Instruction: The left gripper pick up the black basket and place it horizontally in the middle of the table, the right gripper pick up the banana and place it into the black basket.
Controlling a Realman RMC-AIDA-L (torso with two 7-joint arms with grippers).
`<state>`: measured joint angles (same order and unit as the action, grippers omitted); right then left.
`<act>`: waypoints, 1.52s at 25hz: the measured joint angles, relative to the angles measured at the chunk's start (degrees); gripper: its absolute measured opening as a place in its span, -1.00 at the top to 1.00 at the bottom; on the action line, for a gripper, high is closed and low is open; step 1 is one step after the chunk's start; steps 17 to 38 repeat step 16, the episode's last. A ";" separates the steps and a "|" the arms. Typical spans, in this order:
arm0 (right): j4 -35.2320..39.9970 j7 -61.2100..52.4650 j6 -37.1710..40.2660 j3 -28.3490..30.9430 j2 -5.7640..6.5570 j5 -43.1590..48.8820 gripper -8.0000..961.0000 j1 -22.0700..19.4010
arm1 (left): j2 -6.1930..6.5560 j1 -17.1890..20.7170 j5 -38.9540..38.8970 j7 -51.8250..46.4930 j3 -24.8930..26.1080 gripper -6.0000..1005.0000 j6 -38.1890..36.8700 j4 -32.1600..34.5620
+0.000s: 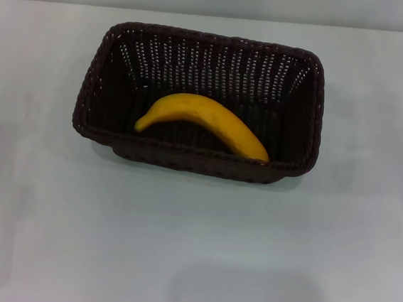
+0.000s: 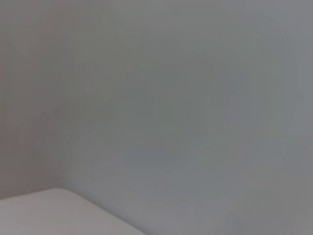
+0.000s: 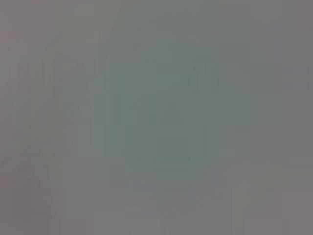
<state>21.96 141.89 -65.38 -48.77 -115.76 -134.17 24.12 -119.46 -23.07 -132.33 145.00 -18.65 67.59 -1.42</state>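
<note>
The black basket (image 1: 196,54) stands lengthwise across the middle of the white table (image 1: 192,243) in the head view. The yellow banana (image 1: 204,120) lies inside it on the basket floor, its ends pointing toward the front left and front right. Neither gripper shows in any view. The left wrist view shows only a plain grey surface and a pale corner (image 2: 54,213). The right wrist view shows only a plain grey surface.
The table's far edge (image 1: 214,15) runs along the top of the head view, with a pale wall behind it. A faint shadow (image 1: 245,294) lies on the table near the front edge.
</note>
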 joint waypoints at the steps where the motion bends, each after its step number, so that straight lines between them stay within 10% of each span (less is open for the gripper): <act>1: -0.52 3.39 3.31 0.30 0.08 -0.61 -0.81 0.35 | 0.00 -0.08 -0.25 0.30 0.03 -0.66 -0.10 -0.08; 38: -2.62 12.93 14.41 8.54 1.43 -3.52 -0.81 4.49 | 0.11 -4.19 -3.81 0.67 0.01 -0.77 -7.08 0.21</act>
